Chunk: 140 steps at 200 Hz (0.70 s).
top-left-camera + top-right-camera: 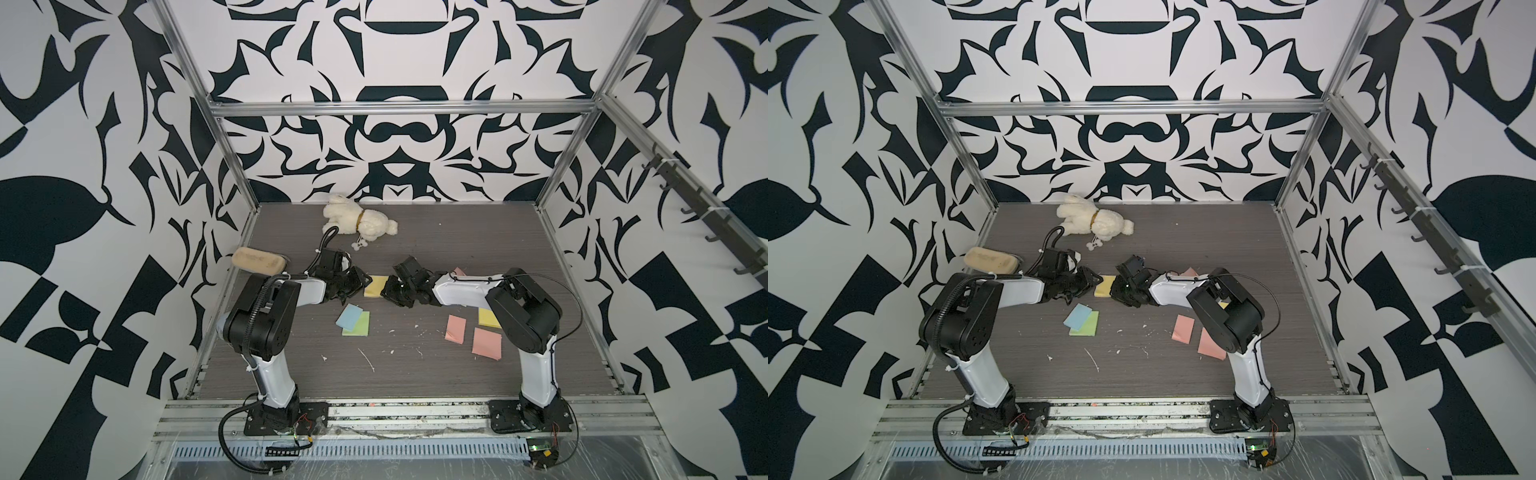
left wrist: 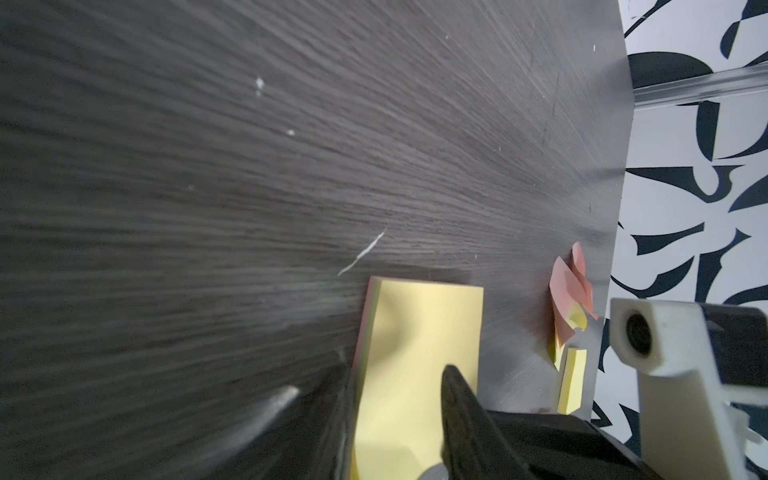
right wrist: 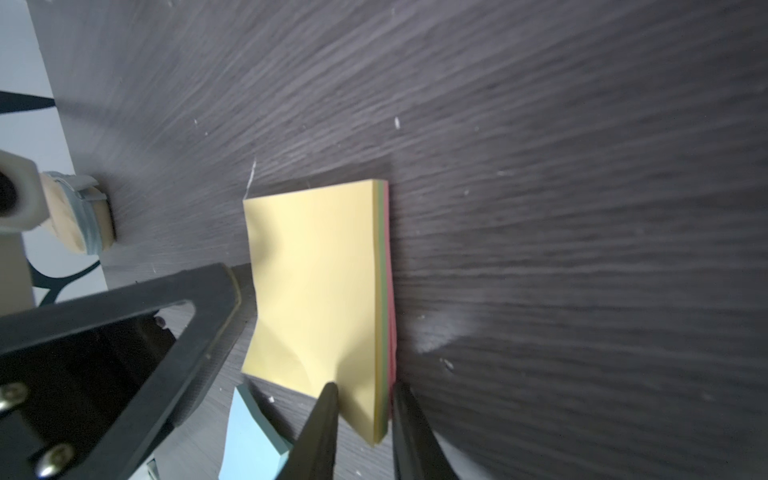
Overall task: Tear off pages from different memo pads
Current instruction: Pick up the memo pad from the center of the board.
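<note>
– Between the arms, on the table (image 1: 415, 365), sits the yellow pad (image 1: 376, 286). Who has what?

– The right gripper (image 3: 365, 388) looks clamped on one corner. One finger (image 3: 324, 419) is on the yellow face and its partner is against the pink bottom layers. The left gripper (image 1: 363, 283) is at the opposite edge with its jaws partway together. The top page (image 2: 415, 332) is buckled under its finger (image 2: 457, 399), but I cannot tell whether that page is truly pinched.

– So the peel is about to start, I'd judge. What worries you?

– Three things. If the left has only ruffled the page, a pull will slide off and leave a crease. If its finger has dug deeper, several pages come away together.

– And the third?

– The right holds only a corner. A hard tug could twist the pad out, and then the whole block lifts instead of one sheet parting.

– Any neighbours in the way?

– The blue pad (image 3: 253, 436) lies near, toward the front, and a wide swing could knock it. The grippers are also close to each other, so a pull inward risks contact.

– Which direction is better?

– Away from the right gripper, low and slow, I'd guess.
</note>
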Each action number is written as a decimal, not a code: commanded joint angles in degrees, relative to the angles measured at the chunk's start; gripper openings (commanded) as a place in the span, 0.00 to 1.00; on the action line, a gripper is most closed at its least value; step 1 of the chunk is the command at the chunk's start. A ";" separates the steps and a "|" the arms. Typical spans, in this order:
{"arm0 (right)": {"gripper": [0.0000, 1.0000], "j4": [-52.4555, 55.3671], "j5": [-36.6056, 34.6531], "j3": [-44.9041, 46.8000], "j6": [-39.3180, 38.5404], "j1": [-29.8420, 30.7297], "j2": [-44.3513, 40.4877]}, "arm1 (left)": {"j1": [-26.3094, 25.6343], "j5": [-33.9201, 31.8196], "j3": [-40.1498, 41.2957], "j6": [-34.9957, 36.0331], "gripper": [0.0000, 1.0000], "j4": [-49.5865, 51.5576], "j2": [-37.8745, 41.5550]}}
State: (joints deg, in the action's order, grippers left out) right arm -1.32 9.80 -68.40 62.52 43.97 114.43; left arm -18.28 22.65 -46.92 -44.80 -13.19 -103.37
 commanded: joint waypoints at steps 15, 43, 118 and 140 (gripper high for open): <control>0.16 -2.57 0.03 -1.26 -0.51 0.16 -1.92 | -0.43 -0.18 3.49 -1.65 0.39 3.73 -1.30; 0.11 -3.52 -0.14 -0.02 -0.51 0.16 -2.83 | -0.35 0.10 3.96 -2.00 0.39 3.83 1.27; 0.00 -13.27 5.15 9.56 -6.58 -1.02 -13.48 | 0.61 -0.13 7.37 0.54 0.61 10.83 23.64; 0.00 -14.47 7.36 13.98 -7.57 -1.34 -18.60 | 1.98 1.30 10.89 -0.08 0.72 10.07 31.99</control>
State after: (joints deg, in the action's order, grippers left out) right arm -10.68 14.02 -57.52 58.00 43.18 102.21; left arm -17.78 22.48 -39.66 -45.30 -4.93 -78.61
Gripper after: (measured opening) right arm 0.088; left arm 0.674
